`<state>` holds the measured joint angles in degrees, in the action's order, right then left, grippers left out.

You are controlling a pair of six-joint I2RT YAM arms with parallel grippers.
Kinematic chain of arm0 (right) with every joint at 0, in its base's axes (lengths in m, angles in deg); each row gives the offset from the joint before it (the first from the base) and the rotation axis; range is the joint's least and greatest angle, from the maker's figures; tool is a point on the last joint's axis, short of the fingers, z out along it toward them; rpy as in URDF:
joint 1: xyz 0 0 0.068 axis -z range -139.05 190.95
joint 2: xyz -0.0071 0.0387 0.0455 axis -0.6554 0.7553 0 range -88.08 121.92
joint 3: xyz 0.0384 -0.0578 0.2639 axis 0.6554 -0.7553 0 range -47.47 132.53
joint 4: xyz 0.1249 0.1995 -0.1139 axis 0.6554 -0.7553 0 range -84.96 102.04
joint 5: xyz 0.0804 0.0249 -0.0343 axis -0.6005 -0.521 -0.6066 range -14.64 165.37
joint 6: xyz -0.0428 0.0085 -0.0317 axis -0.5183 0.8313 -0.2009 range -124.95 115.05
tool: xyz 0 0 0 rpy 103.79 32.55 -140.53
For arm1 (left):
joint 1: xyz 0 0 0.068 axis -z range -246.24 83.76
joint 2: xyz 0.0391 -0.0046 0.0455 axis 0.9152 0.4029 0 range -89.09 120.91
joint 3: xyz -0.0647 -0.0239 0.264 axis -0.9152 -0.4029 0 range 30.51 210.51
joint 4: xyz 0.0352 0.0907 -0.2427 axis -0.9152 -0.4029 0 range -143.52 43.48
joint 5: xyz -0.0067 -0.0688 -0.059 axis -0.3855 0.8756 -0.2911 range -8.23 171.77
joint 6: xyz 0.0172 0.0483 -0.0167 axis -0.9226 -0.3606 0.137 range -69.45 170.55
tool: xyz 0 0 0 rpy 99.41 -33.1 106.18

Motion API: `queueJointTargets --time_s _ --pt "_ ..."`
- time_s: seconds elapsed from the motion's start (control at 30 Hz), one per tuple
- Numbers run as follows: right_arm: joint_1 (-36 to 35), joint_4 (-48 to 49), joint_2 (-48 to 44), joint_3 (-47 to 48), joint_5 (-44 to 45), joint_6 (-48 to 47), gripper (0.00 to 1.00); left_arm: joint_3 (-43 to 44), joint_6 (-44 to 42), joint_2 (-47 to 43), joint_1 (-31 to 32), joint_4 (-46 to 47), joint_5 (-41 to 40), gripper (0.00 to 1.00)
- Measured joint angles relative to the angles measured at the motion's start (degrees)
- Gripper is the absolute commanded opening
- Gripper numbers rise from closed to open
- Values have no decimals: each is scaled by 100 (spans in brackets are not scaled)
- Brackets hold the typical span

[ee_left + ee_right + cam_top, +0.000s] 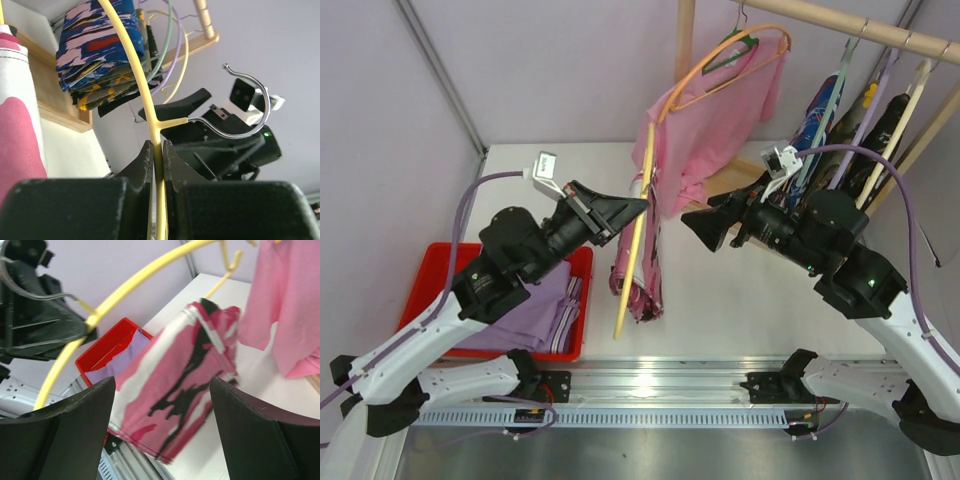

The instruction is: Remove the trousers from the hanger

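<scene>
My left gripper is shut on the thin yellow hanger, which it holds tilted steeply above the table. In the left wrist view the jaws pinch the yellow bar just below the metal hook. The pink camouflage trousers hang from the hanger, their lower end near the table. My right gripper is open and empty, just right of the trousers and pointing at them. In the right wrist view the trousers fill the gap between my open fingers, with the hanger arc above.
A red bin holding lilac folded cloth sits at the left. A wooden rail at the back right carries an orange hanger with a plain pink garment and several other hung garments.
</scene>
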<state>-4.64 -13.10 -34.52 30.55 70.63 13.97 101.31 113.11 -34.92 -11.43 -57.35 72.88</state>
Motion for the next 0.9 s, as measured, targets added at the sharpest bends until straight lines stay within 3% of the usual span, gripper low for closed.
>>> queueJointTargets --time_s 0.17,0.37,0.6,0.9 --pt "0 24 22 42 192 -59 83 -131 -4 -439 2 -125 -199 0" --pt "-28 155 411 55 -133 -55 83 -223 -184 -706 2 -555 -1338 0" --pt "-492 264 1158 136 -247 -282 83 -212 -474 -214 0 -730 -2531 0" --pt "-879 466 1687 601 -227 -831 83 81 -601 444 -4 -629 -3191 0"
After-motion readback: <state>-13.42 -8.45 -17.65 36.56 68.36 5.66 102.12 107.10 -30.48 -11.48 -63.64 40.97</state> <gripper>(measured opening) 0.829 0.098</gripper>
